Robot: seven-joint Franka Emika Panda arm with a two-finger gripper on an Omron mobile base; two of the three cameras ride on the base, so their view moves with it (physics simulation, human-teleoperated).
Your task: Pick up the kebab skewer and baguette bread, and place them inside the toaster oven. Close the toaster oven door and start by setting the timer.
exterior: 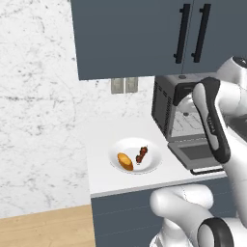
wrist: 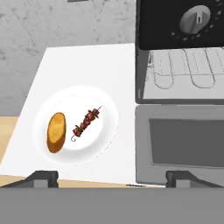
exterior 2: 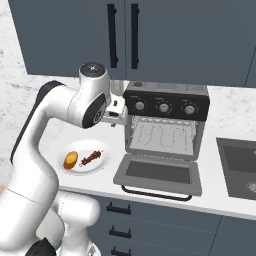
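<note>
- From the hand view I see my gripper (wrist: 111, 177) with its two dark fingertips (wrist: 43, 177) spread wide apart and nothing between them, hanging above the front edge of the white counter (wrist: 83, 65).
- The round white plate (wrist: 107, 109) sits on that counter, just left of the oven.
- On the plate lies the small golden-orange baguette bread (wrist: 56, 132), oblong, at the plate's left side.
- Just beside it, not touching as far as I can tell, lies the thin kebab skewer (wrist: 85, 123) with dark reddish-brown meat chunks, set on a diagonal.
- The boxy dark grey toaster oven (exterior 2: 165, 117) stands on the counter against the wall, with a black control panel and three silver knobs (exterior 2: 163, 106) across the top.
- Its flat dark grey toaster oven door (exterior 2: 159, 174) with the glass window is dropped fully open, black bar handle toward me.
- The wire rack (exterior 2: 162, 135) inside is bare.
- In the right base view a dark sink (exterior 2: 239, 165) lies to the oven's right.
</note>
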